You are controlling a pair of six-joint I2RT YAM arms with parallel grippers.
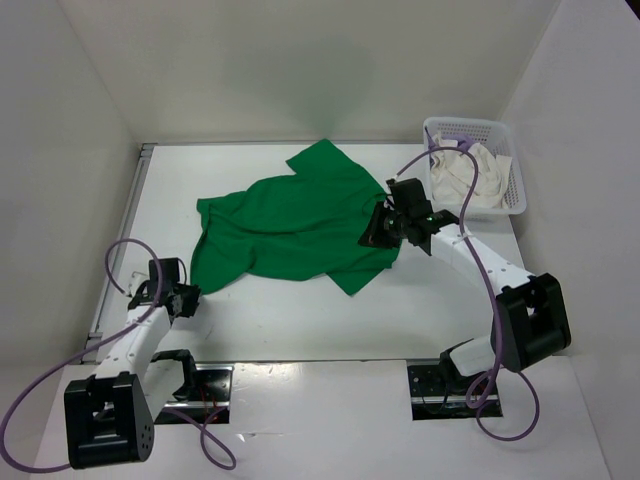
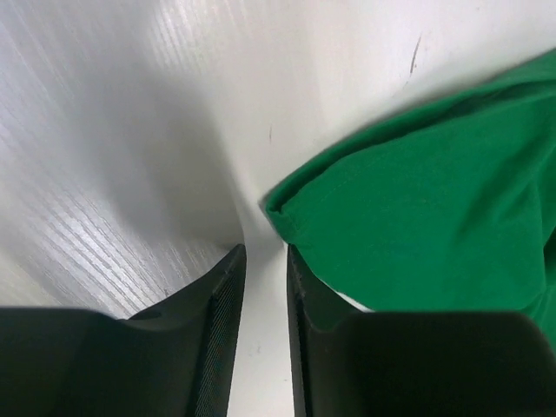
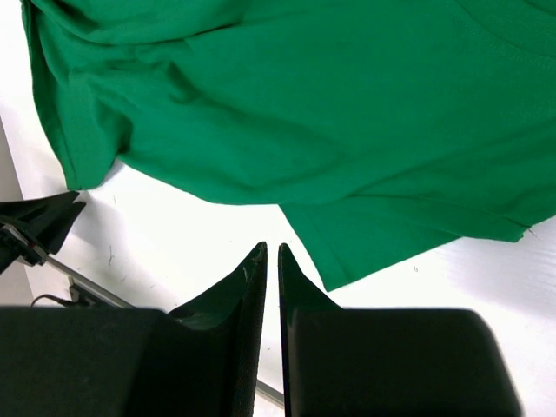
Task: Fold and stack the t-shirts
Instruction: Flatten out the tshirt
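Note:
A bright green t-shirt [image 1: 295, 225] lies crumpled and spread across the middle of the white table. My left gripper [image 1: 185, 298] rests low beside the shirt's near-left corner [image 2: 287, 208]. In the left wrist view, the left gripper [image 2: 265, 250] is open a little, with only bare table between its fingers. My right gripper [image 1: 372, 238] hovers over the shirt's right side. In the right wrist view, the right gripper [image 3: 271, 248] has its jaws barely apart and holds nothing, and the green shirt's hem corner [image 3: 334, 282] lies just ahead. A white t-shirt [image 1: 475, 180] is bunched in the basket.
The white lattice basket [image 1: 470, 124] stands at the back right, close behind the right arm. White walls close in the table on the left, back and right. A metal rail [image 1: 125, 235] runs along the table's left edge. Purple cables loop from both arms.

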